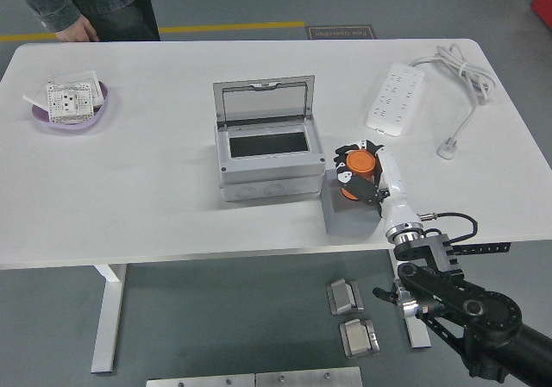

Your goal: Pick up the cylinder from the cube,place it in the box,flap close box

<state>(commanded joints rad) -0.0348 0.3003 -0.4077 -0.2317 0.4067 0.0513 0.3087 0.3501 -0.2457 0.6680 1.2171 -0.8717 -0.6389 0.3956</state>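
Observation:
An orange cylinder (357,171) sits in my right hand (354,173), whose fingers are curled around it, just above the grey cube (348,212) near the table's front edge. The grey box (268,152) stands directly left of the cube with its clear lid (264,102) tilted up and its dark inside showing. My hand holds the cylinder a short way right of the box's right wall. The left arm does not show.
A white power strip (394,100) with its cable (461,81) lies at the back right. A purple bowl (72,104) with white parts sits at the far left. A person (84,3) stands at the far left corner.

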